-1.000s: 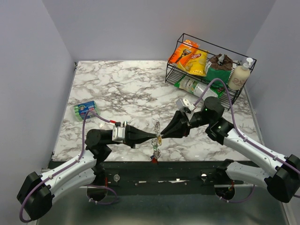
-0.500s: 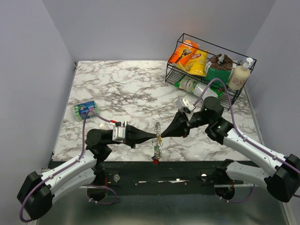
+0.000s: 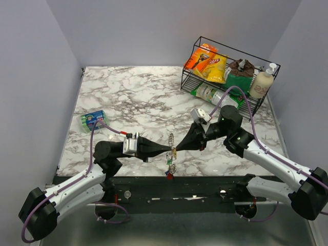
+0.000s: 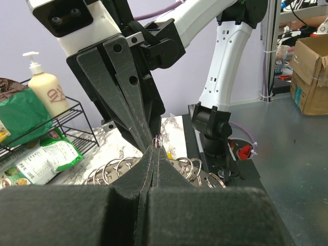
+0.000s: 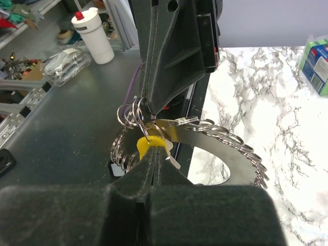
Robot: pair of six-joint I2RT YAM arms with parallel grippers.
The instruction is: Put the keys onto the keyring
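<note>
Well, both arms meet nose to nose above the near edge of the marble desk [image 3: 133,97], with the keyring [image 3: 171,138] held up in the air between them. It stands roughly on edge, clear of the desk top, its beaded loop running away from the arms at the top and dropping toward the desk's front edge at the bottom.

The left tool [image 3: 168,149] reaches in from the left with its fingers pressed together, pinching the keyring's rim at the spot where a bunch of small split rings [image 5: 128,113] gathers. The right tool [image 3: 179,147] comes in from the opposite side, also pressed tight, and it clamps the yellow key [image 5: 145,145] by its plastic head. That key sits right against the keyring, just under the left tool's tips; I cannot tell whether it is threaded on.

At the bottom of the loop hang other keys [image 3: 168,174], showing a bit of red and green, right over the desk's near edge.

Off to the far right of the desk stands a black wire basket [image 3: 183,82] holding a yellow chip bag [image 3: 215,66] and a pump bottle [image 3: 262,82]. A small green-and-blue package [image 3: 92,120] lies near the left edge, well apart from the arms.
</note>
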